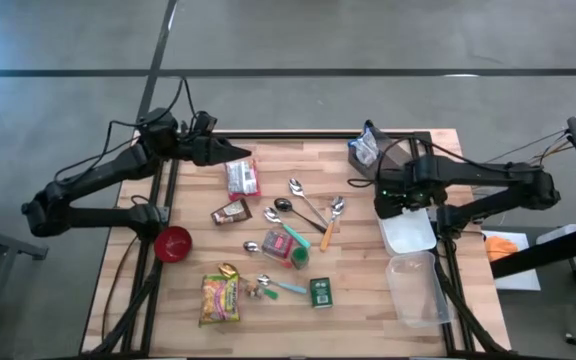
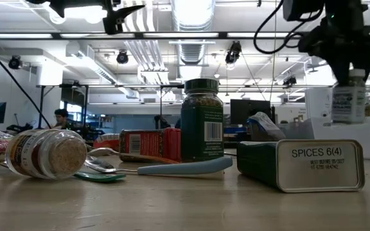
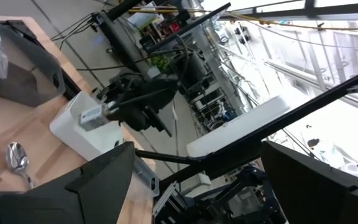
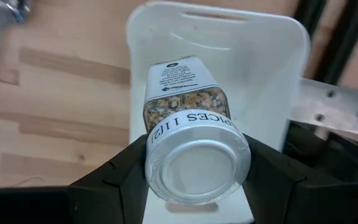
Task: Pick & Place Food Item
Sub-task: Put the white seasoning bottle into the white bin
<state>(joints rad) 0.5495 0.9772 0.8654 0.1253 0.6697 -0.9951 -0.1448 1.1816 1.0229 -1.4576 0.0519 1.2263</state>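
At the table's far left corner, the left gripper hangs above the wood with its two dark fingers spread apart and nothing between them. Just beside it lies a red-and-white food packet, and nearer the left edge sits a small red bowl. Below that, close to the front edge, lies a yellow snack bag. Toward the middle of the light wooden table, several metal spoons are scattered, with a dark green glass spice jar standing upright among them and a clear spice jar with a pale lid lying on its side. A flat green spice tin rests near the front edge. Farther right, the right gripper is raised over a white rectangular plastic bin at the table's right edge, its fingers clamped on a clear glass spice bottle with a white screw cap, gripping it at the cap. The bottle hangs in the air above the bin's open interior; whether it touches the bin cannot be told. A clear plastic container lies just in front of the bin.
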